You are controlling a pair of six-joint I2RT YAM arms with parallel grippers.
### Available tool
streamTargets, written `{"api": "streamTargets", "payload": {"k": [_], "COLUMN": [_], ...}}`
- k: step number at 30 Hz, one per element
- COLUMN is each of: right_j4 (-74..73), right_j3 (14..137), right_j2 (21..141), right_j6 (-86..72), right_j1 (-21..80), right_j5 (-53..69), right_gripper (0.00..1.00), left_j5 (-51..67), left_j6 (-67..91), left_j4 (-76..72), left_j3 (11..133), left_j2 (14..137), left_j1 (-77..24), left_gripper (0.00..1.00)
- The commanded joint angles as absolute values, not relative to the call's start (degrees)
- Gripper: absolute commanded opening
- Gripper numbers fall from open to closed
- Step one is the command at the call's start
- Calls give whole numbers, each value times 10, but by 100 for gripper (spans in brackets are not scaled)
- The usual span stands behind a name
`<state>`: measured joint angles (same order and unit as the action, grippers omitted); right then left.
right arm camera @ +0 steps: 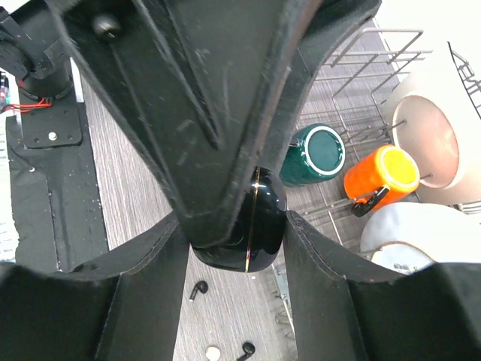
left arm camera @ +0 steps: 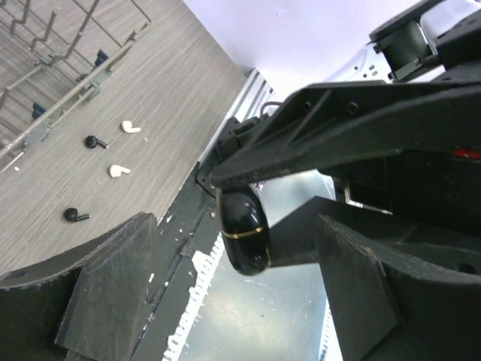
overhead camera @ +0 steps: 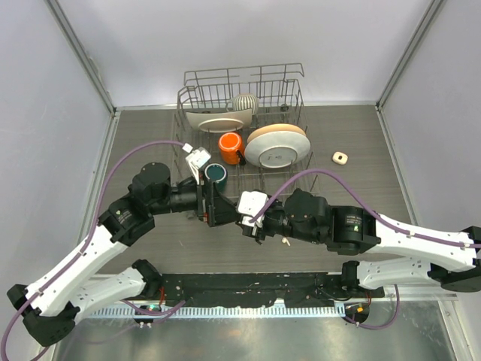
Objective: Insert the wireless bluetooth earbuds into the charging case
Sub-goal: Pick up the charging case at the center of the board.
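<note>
Case (right arm camera: 255,233) in right hand (right arm camera: 234,229), midair

We look down on a grey wood-grain tabletop (overhead camera: 361,135), boxed by plain pale walls (overhead camera: 225,37) at 9, 12 and 3 o'clock, metal posts (overhead camera: 83,56) in the far corners, under soft, even light.

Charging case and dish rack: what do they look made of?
Charging case: looks like hard glossy black plastic, going by the sharp reflections on its rounded shell. The thin gold-coloured seam band is possibly metal or paint. Dish rack: thin grey metal wire with a dull finish, maybe coated.
</note>
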<state>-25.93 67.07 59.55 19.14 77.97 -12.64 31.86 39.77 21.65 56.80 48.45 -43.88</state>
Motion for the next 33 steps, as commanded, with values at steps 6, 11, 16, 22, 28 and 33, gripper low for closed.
{"api": "streamTargets", "payload": {"k": [6, 11, 16, 22, 28, 33], "right_j4": [-220, -220, -215, -208, -193, -175], "right_j3": [700, 697, 692, 690, 679, 663], "right_j2": [592, 592, 591, 591, 588, 578], "right_j6": [181, 181, 182, 184, 178, 164], "right_j1": [776, 775, 773, 774, 773, 773], "right_j5": [-98, -101, -105, -94, -87, -114], "right_gripper": [1, 1, 1, 1, 2, 35], "left_j5": [330, 358, 361, 373, 352, 316], "left_j6": [381, 376, 373, 374, 367, 361], "left_j4": [170, 184, 204, 206, 205, 201], "left_j3": [574, 572, 574, 581, 581, 561], "left_j2": [503, 497, 491, 508, 506, 483], "left_j1": [-444, -445, -445, -444, -445, -445], "left_gripper": [73, 66, 65, 37, 9, 0]}}
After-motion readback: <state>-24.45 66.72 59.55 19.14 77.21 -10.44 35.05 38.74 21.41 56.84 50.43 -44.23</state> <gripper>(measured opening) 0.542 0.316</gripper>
